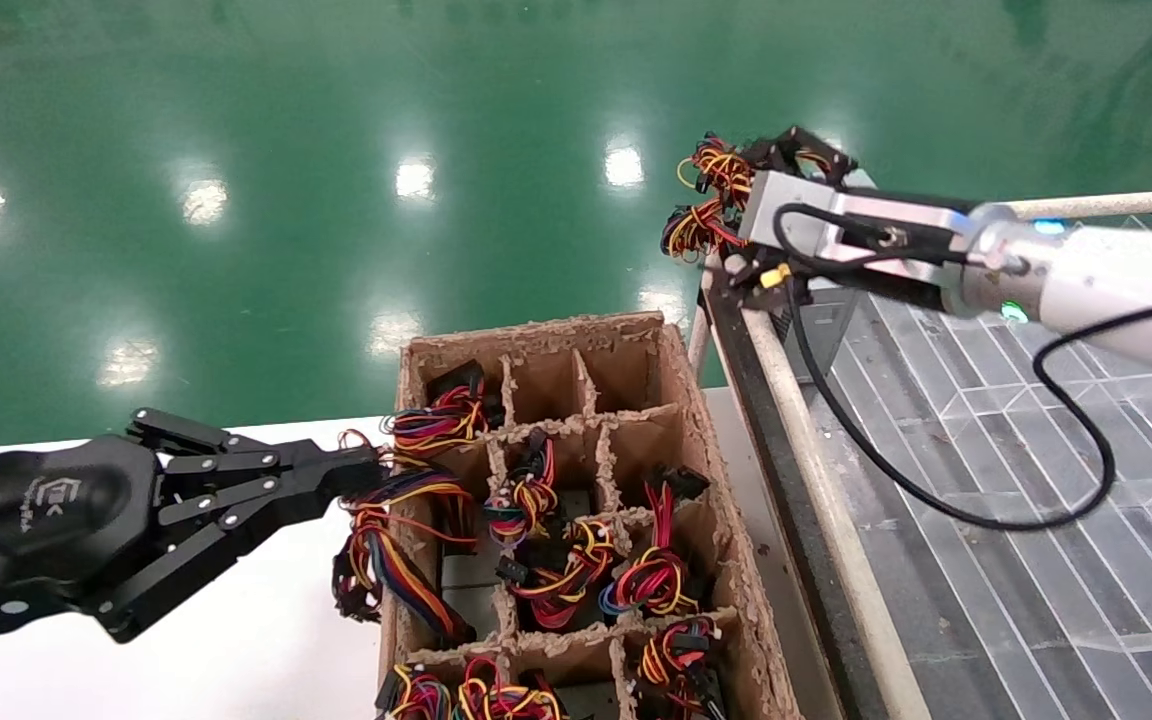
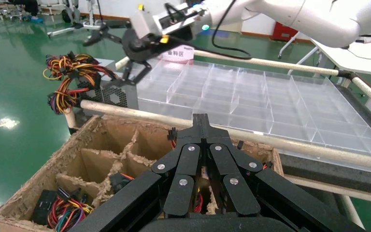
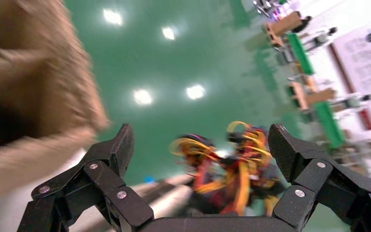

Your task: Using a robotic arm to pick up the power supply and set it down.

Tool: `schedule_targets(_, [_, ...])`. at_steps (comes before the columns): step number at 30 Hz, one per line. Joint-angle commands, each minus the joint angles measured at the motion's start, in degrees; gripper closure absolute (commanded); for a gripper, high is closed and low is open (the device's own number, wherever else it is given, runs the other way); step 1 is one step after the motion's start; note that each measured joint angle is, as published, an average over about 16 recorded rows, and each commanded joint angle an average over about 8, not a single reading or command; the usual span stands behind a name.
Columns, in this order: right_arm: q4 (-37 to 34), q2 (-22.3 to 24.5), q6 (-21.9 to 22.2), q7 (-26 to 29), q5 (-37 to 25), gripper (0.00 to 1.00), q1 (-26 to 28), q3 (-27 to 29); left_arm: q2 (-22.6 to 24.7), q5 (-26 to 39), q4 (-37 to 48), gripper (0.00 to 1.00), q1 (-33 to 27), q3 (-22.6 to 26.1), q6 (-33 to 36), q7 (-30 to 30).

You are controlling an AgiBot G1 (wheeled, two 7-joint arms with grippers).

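The power supply (image 2: pixel 107 94) is a small silver-grey box resting at the far corner of the clear tray, with its bunch of red, yellow and black wires (image 2: pixel 70 79) hanging off the edge. In the head view its wires (image 1: pixel 706 200) and part of its grey casing show past the silver wrist block. The robotic arm's right gripper (image 2: pixel 113 58) hovers just above the box, open. In the right wrist view its fingers (image 3: pixel 118 145) stand wide apart with the blurred wires (image 3: pixel 232 164) beyond them, untouched. My left gripper (image 1: pixel 371 470) is shut and empty beside the cardboard box's left wall.
A cardboard box (image 1: pixel 706 440) with paper dividers holds several more wired units. To its right is a clear compartment tray (image 1: pixel 986 450) framed by white tube rails (image 1: pixel 806 450). The box stands on a white table (image 1: pixel 236 650) over a green floor.
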Motion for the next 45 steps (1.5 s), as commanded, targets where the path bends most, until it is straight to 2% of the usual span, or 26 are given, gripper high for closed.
schedule_targets(1, [1.0, 1.0, -1.7, 1.3, 2.3, 0.0, -1.2, 0.6, 0.0, 0.0, 0.0, 1.0, 0.0, 0.0, 0.0, 0.0])
schedule_targets(5, [2.9, 3.0, -5.2, 3.8, 7.0, 0.0, -3.6, 1.8, 0.0, 0.0, 0.0, 0.99, 0.0, 0.0, 0.0, 0.0])
schedule_targets(13, [6.7, 6.9, -12.2, 8.7, 16.3, 0.0, -8.4, 4.3, 0.0, 0.0, 0.0, 0.0, 0.0, 0.0, 0.0, 0.0])
schedule_targets(37, [18.4, 18.8, -33.3, 24.0, 44.7, 0.0, -22.9, 11.8, 0.0, 0.0, 0.0, 0.0, 0.0, 0.0, 0.0, 0.0])
schedule_targets(45, [20.9, 21.3, -37.7, 26.8, 50.6, 0.0, -25.9, 13.4, 0.0, 0.0, 0.0, 0.0, 0.0, 0.0, 0.0, 0.0])
